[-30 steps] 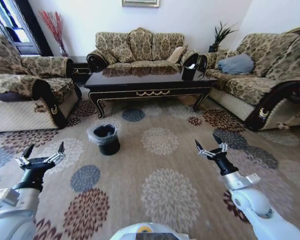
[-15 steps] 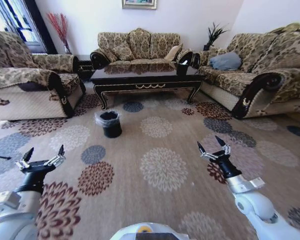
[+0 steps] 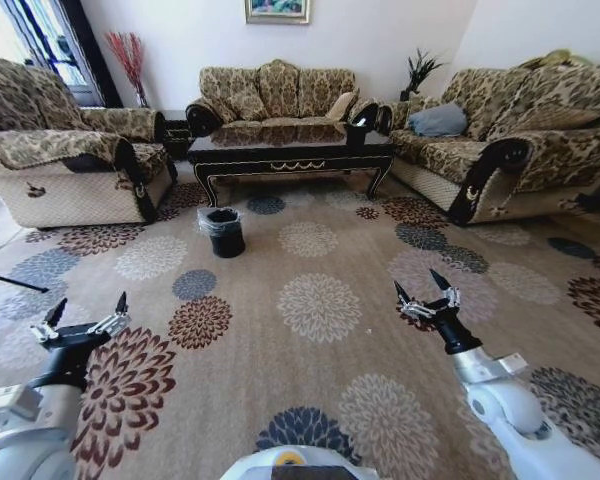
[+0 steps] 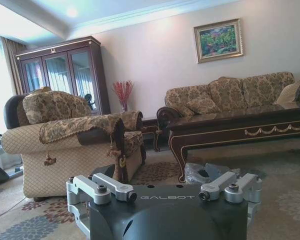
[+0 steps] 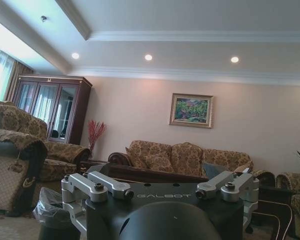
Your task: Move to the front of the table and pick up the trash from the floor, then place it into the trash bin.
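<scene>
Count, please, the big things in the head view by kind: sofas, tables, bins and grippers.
Sofas: 3, left, back, right
Tables: 1, the table
Bins: 1, the trash bin
Grippers: 2, left gripper and right gripper, fingers open
Total: 7

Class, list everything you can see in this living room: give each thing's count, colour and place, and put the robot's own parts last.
Low dark glossy wooden coffee table: one, dark brown, before the middle sofa.
Small round black trash bin with clear bag: one, on the carpet in front of the table's left end.
Beige flower-medallion carpet: one, covering the floor.
Patterned sofas: three, beige-brown, left, back and right.
Framed painting: one, on the back wall.
Red dried stems: one bunch, back left corner.
Wooden glass-door cabinet: one, dark, behind the left sofa.
Left gripper: open, low left.
Right gripper: open, low right.
</scene>
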